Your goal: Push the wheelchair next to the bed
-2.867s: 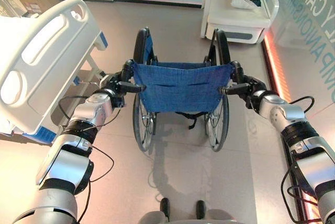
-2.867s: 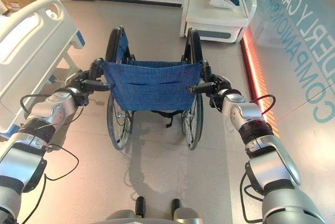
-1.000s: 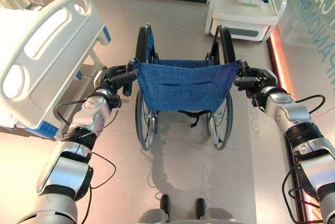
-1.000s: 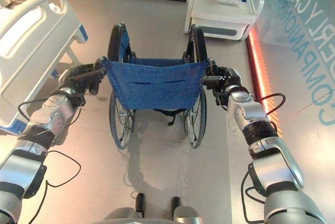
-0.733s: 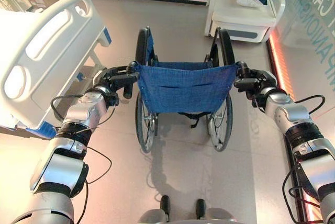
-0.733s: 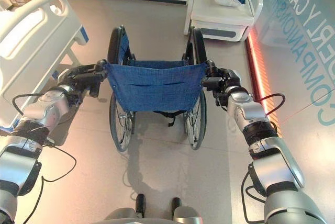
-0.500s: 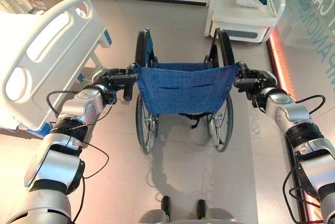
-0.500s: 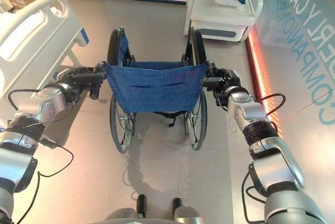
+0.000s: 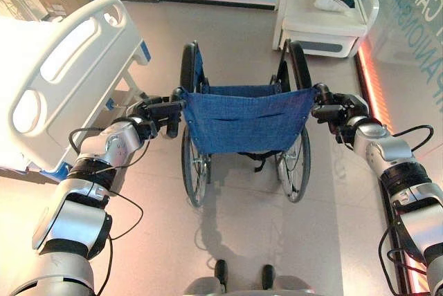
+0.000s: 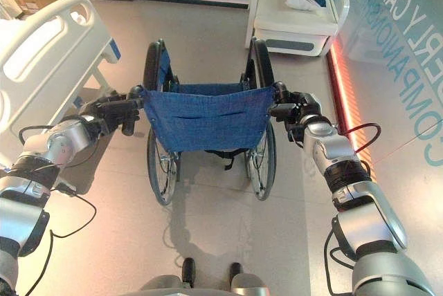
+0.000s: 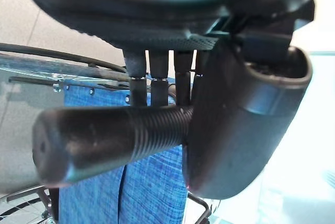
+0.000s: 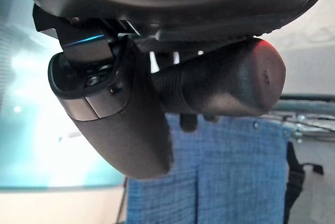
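Beside the bed (image 9: 62, 81), each robot hand (image 9: 149, 113) (image 9: 339, 111) curled around the wheelchair (image 9: 242, 119)'s stiff rear grips, likely rolling easily.

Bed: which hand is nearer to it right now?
Left. The left hand grips the wheelchair push handle on the side facing the bed, just off its footboard. The right hand holds the opposite handle, across the wheelchair's width.

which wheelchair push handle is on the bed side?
The left push handle, held by the left hand: it sits beside the white bed. The right push handle, in the right hand, faces the white armchair side.
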### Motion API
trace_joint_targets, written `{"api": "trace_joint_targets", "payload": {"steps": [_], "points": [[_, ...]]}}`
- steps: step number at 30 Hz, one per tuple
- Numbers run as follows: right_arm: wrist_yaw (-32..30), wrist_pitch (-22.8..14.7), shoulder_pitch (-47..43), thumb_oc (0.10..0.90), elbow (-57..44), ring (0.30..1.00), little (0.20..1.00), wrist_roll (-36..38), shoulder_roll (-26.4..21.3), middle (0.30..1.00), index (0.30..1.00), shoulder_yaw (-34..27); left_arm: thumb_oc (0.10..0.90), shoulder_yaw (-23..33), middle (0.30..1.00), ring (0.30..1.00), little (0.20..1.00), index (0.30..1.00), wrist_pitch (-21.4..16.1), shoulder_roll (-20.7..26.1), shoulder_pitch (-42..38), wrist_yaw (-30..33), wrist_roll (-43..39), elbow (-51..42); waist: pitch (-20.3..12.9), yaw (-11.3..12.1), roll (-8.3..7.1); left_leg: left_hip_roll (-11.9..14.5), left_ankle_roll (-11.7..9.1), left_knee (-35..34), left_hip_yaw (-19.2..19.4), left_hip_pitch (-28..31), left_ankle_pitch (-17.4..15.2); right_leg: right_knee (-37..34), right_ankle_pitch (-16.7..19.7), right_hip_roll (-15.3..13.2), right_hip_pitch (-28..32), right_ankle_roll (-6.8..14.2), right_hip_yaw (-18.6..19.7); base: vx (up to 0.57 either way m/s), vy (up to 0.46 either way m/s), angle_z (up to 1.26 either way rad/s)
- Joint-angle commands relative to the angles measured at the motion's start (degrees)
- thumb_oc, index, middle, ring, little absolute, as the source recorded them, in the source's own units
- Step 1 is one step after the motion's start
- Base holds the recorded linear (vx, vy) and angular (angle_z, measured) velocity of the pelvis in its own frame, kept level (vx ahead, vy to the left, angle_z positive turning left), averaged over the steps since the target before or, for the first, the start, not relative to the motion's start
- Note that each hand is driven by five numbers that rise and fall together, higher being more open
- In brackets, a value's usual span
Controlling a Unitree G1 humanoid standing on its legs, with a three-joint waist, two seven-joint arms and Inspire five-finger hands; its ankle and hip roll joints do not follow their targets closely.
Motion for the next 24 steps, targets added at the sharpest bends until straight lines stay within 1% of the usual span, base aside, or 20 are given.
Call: {"api": "trace_joint_targets", "payload": {"steps": [1,3,4,6,7,8,9,12,13,14,15,16,17,18,19,22,24], "points": [[6.8,-9.3,-7.0,0.4,-12.1,0.3,0.3,2.2,8.1,0.3,0.3,3.1,0.497,-1.7,0.446,0.446,0.446,0.446,-2.4,-11.6,-5.4,-8.0,-2.0,-5.3,-5.9,0.6,-0.13,-4.4,1.1,0.3,1.1,0.5,-3.0,2.5,3.5,1.0,-3.2,0.1,-1.1,0.0,0.0,0.0],[6.6,-9.4,-6.9,0.4,-12.4,0.3,0.3,2.2,8.1,0.3,0.3,3.0,0.489,-2.2,0.434,0.434,0.434,0.434,-2.6,-12.0,-5.3,-8.3,-1.9,-5.5,-5.9,0.6,-0.19,-4.4,1.2,0.3,1.2,0.4,-2.9,2.4,3.5,1.0,-3.3,0.1,-1.1,0.0,0.0,0.0],[6.5,-9.4,-6.8,0.4,-12.6,0.3,0.3,2.5,8.0,0.3,0.3,3.0,0.478,-2.3,0.418,0.418,0.418,0.418,-2.7,-12.1,-5.3,-8.7,-2.3,-5.7,-5.8,0.5,-0.22,-4.4,1.2,0.3,1.2,0.4,-3.0,2.4,3.6,1.0,-3.3,0.1,-1.1,0.0,0.0,0.0],[6.7,-9.4,-6.6,0.4,-12.8,0.3,0.3,2.5,8.0,0.3,0.3,2.8,0.482,-2.3,0.422,0.422,0.422,0.422,-3.2,-12.5,-4.9,-9.4,-4.2,-6.0,-5.8,0.5,-0.24,-4.4,1.2,0.3,1.4,0.4,-3.0,2.5,3.6,1.0,-3.4,0.2,-1.0,0.0,0.0,0.0],[6.8,-9.4,-6.4,0.4,-12.9,0.3,0.3,2.4,8.1,0.3,0.3,2.7,0.5,-2.1,0.451,0.451,0.451,0.451,-3.2,-12.9,-4.7,-9.7,-5.4,-6.4,-5.8,0.5,-0.26,-4.4,1.2,0.3,1.4,0.5,-3.0,2.5,3.6,1.0,-3.4,0.2,-1.0,0.0,0.0,0.0],[7.0,-9.5,-6.1,0.4,-12.9,0.3,0.3,2.2,8.2,0.3,0.3,2.6,0.557,-1.9,0.535,0.535,0.535,0.535,-3.0,-13.2,-4.5,-9.7,-6.6,-6.8,-5.8,0.5,-0.28,-4.4,1.2,0.3,1.4,0.5,-3.0,2.5,3.6,1.0,-3.3,0.2,-1.0,0.0,0.0,0.0],[7.0,-9.6,-6.0,0.4,-12.9,0.3,0.3,2.1,8.3,0.3,0.3,2.6,0.596,-1.7,0.594,0.594,0.594,0.594,-2.9,-13.7,-4.2,-9.6,-8.0,-7.2,-5.7,0.5,-0.3,-4.4,1.2,0.2,1.4,0.5,-3.0,2.5,3.6,1.0,-3.3,0.2,-1.0,0.0,0.0,0.0],[7.0,-9.8,-5.6,0.4,-13.0,0.3,0.3,1.8,8.6,0.3,0.3,2.5,0.675,-1.1,0.712,0.712,0.712,0.712,-2.1,-15.0,-3.6,-9.8,-12.0,-8.0,-5.6,0.5,-0.35,-4.3,1.2,0.3,1.5,0.7,-3.1,2.7,3.6,1.0,-3.4,0.1,-1.1,0.0,0.0,0.0],[6.9,-9.6,-5.5,0.4,-13.0,0.3,0.3,1.7,8.8,0.3,0.3,2.5,0.692,-0.8,0.738,0.738,0.738,0.738,-1.6,-15.6,-3.3,-9.5,-14.9,-8.4,-5.6,0.4,-0.37,-4.3,1.2,0.3,1.6,0.7,-3.1,2.8,3.7,1.0,-3.4,0.1,-1.1,0.0,0.0,0.0],[6.8,-9.7,-5.5,0.4,-12.9,0.3,0.3,1.5,9.0,0.3,0.3,2.5,0.681,-0.6,0.721,0.721,0.721,0.721,-1.3,-16.1,-3.2,-9.3,-16.6,-8.6,-5.6,0.4,-0.39,-4.3,1.2,0.3,1.6,0.7,-3.1,2.8,3.7,1.0,-3.4,0.1,-1.1,0.0,0.0,0.0],[6.7,-9.7,-5.5,0.4,-12.8,0.3,0.3,1.4,9.3,0.3,0.3,2.5,0.659,-0.2,0.688,0.688,0.688,0.688,-1.1,-16.7,-2.8,-9.4,-18.8,-8.7,-5.5,0.4,-0.42,-4.2,1.2,0.3,1.7,0.8,-3.2,2.8,3.6,0.9,-3.4,0.1,-1.1,0.0,0.0,0.0],[6.6,-9.5,-5.6,0.4,-12.9,0.3,0.3,1.4,9.3,0.3,0.3,2.5,0.613,0.1,0.62,0.62,0.62,0.62,-0.6,-17.1,-2.6,-9.7,-21.4,-8.7,-5.6,0.4,-0.45,-4.2,1.2,0.2,1.7,0.8,-3.2,2.8,3.6,0.9,-3.4,0.1,-1.0,0.0,0.0,0.0],[6.6,-9.5,-5.6,0.4,-12.9,0.3,0.3,1.4,9.4,0.3,0.3,2.5,0.566,0.1,0.549,0.549,0.549,0.549,-0.5,-17.2,-2.6,-9.9,-22.3,-8.8,-5.6,0.3,-0.46,-4.2,1.2,0.2,1.7,0.8,-3.2,2.8,3.6,0.9,-3.4,0.1,-1.0,0.0,0.0,0.0],[6.7,-9.5,-5.5,0.4,-12.8,0.3,0.3,1.3,9.4,0.3,0.3,2.4,0.474,0.7,0.411,0.411,0.411,0.411,0.2,-17.8,-2.2,-11.1,-25.6,-9.1,-5.6,0.3,-0.51,-4.2,1.2,0.3,1.9,0.8,-3.3,2.8,3.6,0.9,-3.4,0.1,-1.1,0.0,0.0,0.0],[6.7,-9.5,-5.5,0.4,-12.8,0.3,0.3,1.3,9.5,0.3,0.3,2.4,0.4,0.9,0.3,0.3,0.3,0.3,0.1,-17.9,-2.1,-11.5,-26.6,-9.2,-5.6,0.3,-0.53,-4.2,1.2,0.3,1.9,0.8,-3.3,2.8,3.6,0.9,-3.4,0.1,-1.1,0.0,0.0,0.0],[6.4,-9.5,-5.2,0.4,-13.2,0.3,0.3,1.3,9.7,0.3,0.3,2.3,0.4,1.5,0.3,0.3,0.3,0.3,-0.3,-18.9,-1.3,-13.8,-32.4,-10.5,-5.5,0.2,-0.61,-4.2,1.3,0.2,2.1,0.9,-3.4,2.7,3.6,1.0,-3.3,0.0,-1.0,0.0,0.0,0.0],[6.2,-9.6,-5.1,0.4,-13.2,0.3,0.3,1.4,9.8,0.3,0.3,2.3,0.4,1.9,0.3,0.3,0.3,0.3,-0.5,-19.3,-0.9,-14.8,-34.1,-11.2,-5.5,0.3,-0.68,-4.1,1.3,0.2,2.1,0.9,-3.5,2.8,3.6,0.9,-3.3,-0.1,-1.1,0.0,0.0,0.0]]}}
